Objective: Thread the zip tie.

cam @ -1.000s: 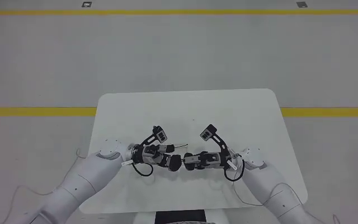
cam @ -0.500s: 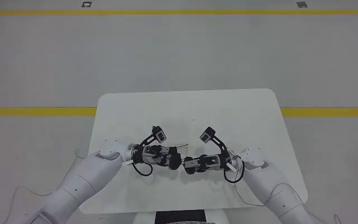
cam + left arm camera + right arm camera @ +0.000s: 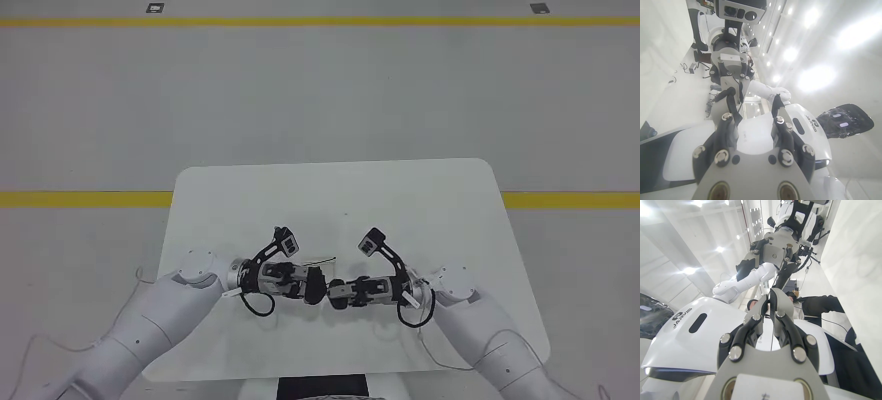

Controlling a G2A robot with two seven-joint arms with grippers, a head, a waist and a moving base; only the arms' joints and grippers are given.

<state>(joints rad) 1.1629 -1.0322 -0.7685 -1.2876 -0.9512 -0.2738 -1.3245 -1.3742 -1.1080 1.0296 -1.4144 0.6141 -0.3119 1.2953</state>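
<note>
Over the near middle of the white table (image 3: 430, 200) my two grippers meet tip to tip. My right gripper (image 3: 769, 298) is shut on a thin black zip tie (image 3: 771, 332), which runs between its fingers and on toward the left gripper (image 3: 770, 262). In the top view a thin end of the zip tie (image 3: 318, 263) sticks out above the left gripper (image 3: 316, 288) and right gripper (image 3: 336, 293). My left gripper (image 3: 751, 106) stands open, fingers wide apart, with the right gripper (image 3: 732, 98) close against one of its fingers (image 3: 777, 102).
The table's far half and both sides are bare white surface. Grey floor with yellow lines (image 3: 320, 21) lies beyond the table's far edge.
The two grippers have barely moved and are still tip to tip. The right one stays shut on the zip tie.
</note>
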